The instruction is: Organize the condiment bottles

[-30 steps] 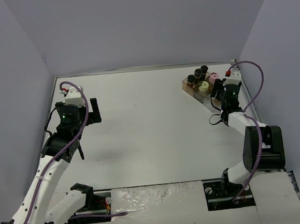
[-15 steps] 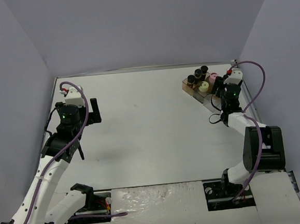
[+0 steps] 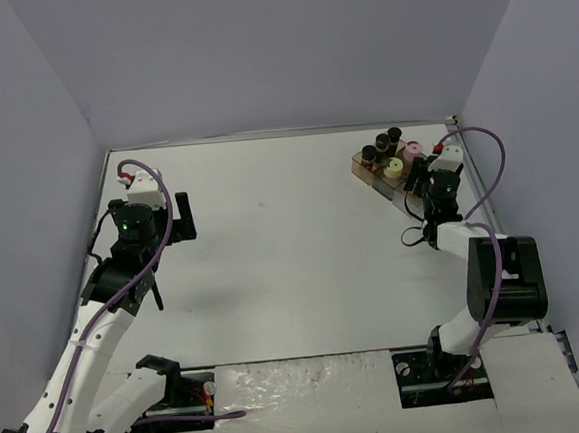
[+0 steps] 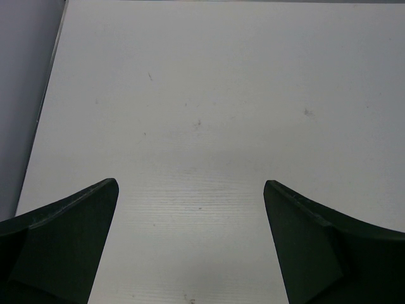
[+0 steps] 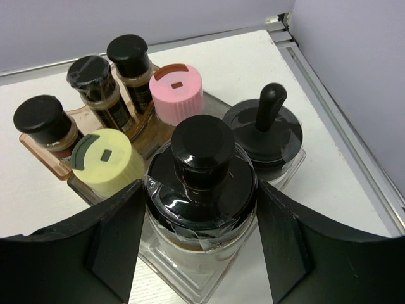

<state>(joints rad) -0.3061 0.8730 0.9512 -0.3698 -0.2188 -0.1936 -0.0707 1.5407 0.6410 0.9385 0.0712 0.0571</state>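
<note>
- Lilac walls box in a white table (image 3: 293, 256); by its left edge the left gripper (image 4: 190, 190) hangs wide open over bare board, unmoved.
- Far right corner: small clear condiment bottles (image 5: 106, 161), capped black, pink and yellow, crowd a stepped clear-and-brown plastic rack (image 5: 39, 151).
- Nearest, the right gripper (image 5: 199, 190) clamps a black-lidded clear jar (image 5: 201, 158), close to the table's right rail (image 5: 342, 114); it has barely moved.

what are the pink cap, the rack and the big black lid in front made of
The pink cap looks like matte moulded plastic: ribbed sides, flip tab on top. The rack seems clear, brown-tinted plastic, see-through with glossy edges. The big black lid is probably glossy plastic, judging by its bright highlights; a shiny film seems wrapped over it.
</note>
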